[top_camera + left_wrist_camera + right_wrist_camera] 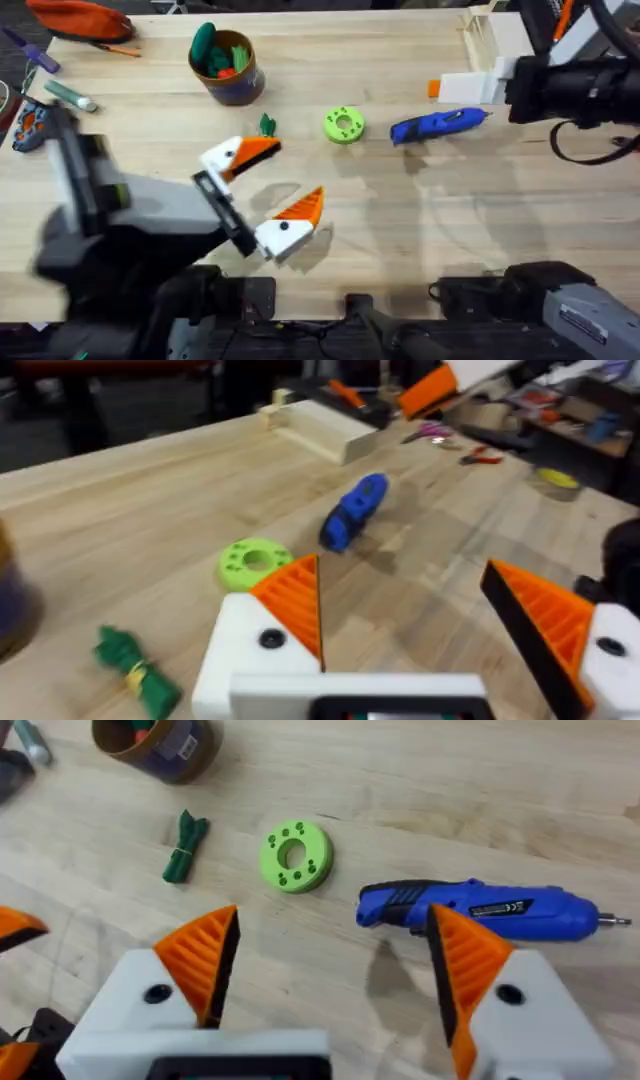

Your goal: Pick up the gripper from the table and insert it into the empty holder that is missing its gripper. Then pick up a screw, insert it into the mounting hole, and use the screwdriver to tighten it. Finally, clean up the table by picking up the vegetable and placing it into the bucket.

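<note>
At the far left edge of the light plank desk (pixel 400 220), an orange pouch (pixel 80 18), a grey-green marker (pixel 68 95) and a small dark item with orange marks are partly cut off and hard to identify. The left arm rises large, dark and blurred from the near left, reaching rightward over the desk; its left tool (pixel 275 190) hangs above bare wood with its white fingers and orange ribbed pads spread wide apart, holding nothing. Far of it stands the bucket (pixel 228 68), a squat round tub with a dark blue-purple wall and tan rim, with green and orange toy pieces heaped inside that cannot be told apart. The vegetable (pixel 267 125), a slim dark-green leafy bundle tied at its middle, lies on the desk just far of the left tool and near of the bucket. To its right lies a lime-green round disc (pixel 343 125) with a centre hole, then the screwdriver (pixel 438 124), a smooth blue cylinder lying flat with its thin metal tip pointing right. A pale wooden box (pixel 482 35) sits far right, its far end cut off. The right arm enters from the far right; the right tool (pixel 330 970), seen from its wrist, hovers over the screwdriver with its ribbed orange pads apart and empty.
</note>
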You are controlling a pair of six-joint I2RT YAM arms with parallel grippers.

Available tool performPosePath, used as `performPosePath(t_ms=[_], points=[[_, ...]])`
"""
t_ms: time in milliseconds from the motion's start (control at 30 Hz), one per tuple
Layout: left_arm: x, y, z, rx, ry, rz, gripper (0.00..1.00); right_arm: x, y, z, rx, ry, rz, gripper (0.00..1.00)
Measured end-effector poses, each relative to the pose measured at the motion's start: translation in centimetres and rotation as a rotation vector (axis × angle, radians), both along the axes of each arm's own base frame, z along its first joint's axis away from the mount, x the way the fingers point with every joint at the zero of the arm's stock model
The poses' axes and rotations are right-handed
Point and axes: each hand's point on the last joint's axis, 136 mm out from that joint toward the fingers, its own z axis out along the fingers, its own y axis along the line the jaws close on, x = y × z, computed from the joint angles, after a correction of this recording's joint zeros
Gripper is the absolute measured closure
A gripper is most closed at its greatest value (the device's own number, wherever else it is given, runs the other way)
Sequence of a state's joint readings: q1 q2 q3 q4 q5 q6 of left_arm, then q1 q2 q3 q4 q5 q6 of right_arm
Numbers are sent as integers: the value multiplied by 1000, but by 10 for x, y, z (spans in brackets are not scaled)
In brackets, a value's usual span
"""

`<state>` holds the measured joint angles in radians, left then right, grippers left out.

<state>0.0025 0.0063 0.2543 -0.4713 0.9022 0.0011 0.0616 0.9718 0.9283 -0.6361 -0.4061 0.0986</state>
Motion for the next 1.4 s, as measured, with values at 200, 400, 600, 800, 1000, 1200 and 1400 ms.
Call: performPosePath(t_ms=[200,400,600,800,1000,1200,1400], points=[[-10,26,42,123,68,192,15,0,0,0,0,0,0,9],[-3,50,65,223,220,324,16,0,0,0,1,1,-1,9],[28,62,76,288,361,375,16,0,0,0,2,1,-2,9],[56,65,58,323,479,380,16,0,0,0,2,1,-2,10],[75,76,36,355,587,439,15,0,0,0,2,1,-2,9],[86,88,-4,430,791,514,15,0,0,0,2,1,-2,9],[100,83,-36,550,930,527,15,0,0,0,2,1,-2,9]])
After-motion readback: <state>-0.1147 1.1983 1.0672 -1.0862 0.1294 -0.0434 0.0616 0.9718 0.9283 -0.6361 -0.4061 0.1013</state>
